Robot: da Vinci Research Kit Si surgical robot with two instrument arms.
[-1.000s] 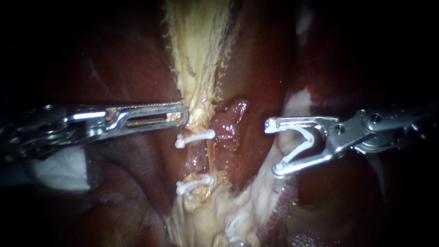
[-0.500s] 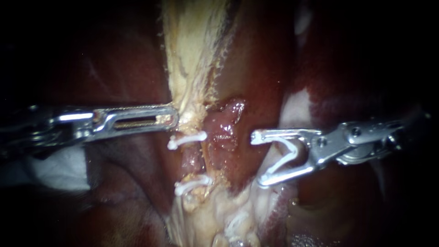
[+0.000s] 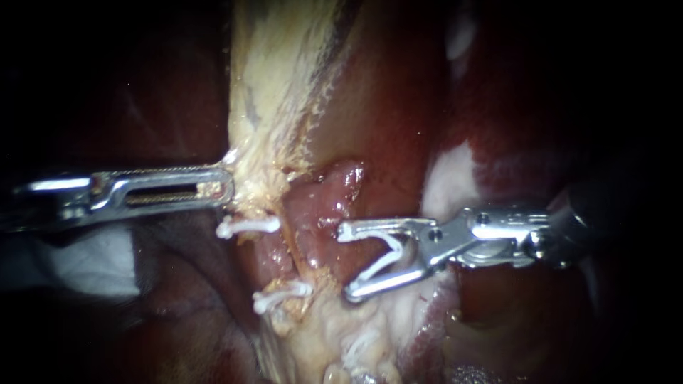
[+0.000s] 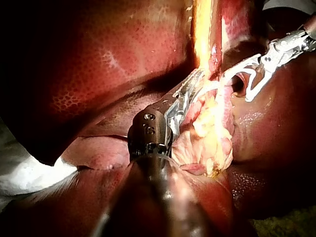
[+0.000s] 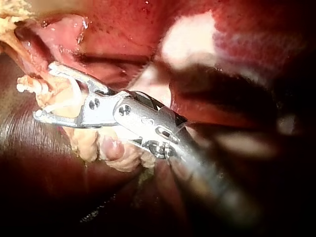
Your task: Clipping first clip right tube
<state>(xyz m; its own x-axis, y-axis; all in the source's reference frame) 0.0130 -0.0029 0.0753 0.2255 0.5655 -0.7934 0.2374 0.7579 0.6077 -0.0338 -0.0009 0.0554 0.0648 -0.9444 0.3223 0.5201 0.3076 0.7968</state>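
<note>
My left instrument [image 3: 217,188] comes in level from the left, its jaws shut on the pale strand of tissue [image 3: 267,92] that runs up the middle. Just below them, two white clips [image 3: 249,226] [image 3: 281,295] sit across the left tube. The reddish right tube [image 3: 316,213] lies beside it. My right instrument [image 3: 348,262] holds a white V-shaped clip [image 3: 388,257] spread between its wide jaws, whose tips reach the tube's right edge. In the right wrist view the right instrument's jaws [image 5: 44,91] stand on either side of lumpy pale tissue [image 5: 61,98]. The left wrist view shows my left instrument [image 4: 190,89] on the strand.
Dark red liver [image 3: 398,92] surrounds the tubes. Pale fatty tissue [image 3: 334,334] bunches below the lower clip. A white gauze [image 3: 85,259] lies under the left instrument's shaft, also visible as gauze [image 4: 29,173] in the left wrist view.
My right instrument has moved left with its clip, up to the right tube. My left instrument has drawn the pale strand and the clipped tube leftward.
</note>
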